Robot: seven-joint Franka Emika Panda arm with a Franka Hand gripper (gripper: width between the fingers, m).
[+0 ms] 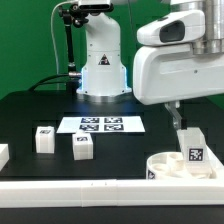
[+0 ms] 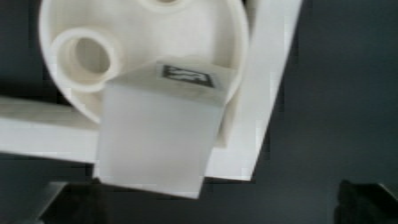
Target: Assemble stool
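The white round seat [image 1: 168,163] lies at the exterior view's lower right, against the border rails. One white leg [image 1: 193,148] with a black-and-white tag lies tilted on it. My gripper [image 1: 180,120] hangs just above and beside that leg. In the wrist view the seat [image 2: 160,35] shows a round hole, and the leg [image 2: 160,135] reaches from it toward my gripper [image 2: 210,205]. The dark fingertips [image 2: 54,205] sit far apart on either side of the leg's end without touching it, so the gripper is open. Two more legs [image 1: 44,138] [image 1: 82,147] stand on the table at the left.
The marker board [image 1: 100,124] lies mid-table in front of the robot base [image 1: 100,70]. A white border rail [image 1: 90,190] runs along the front edge; rails [image 2: 267,100] also frame the seat in the wrist view. Another white piece [image 1: 3,153] shows at the far left edge.
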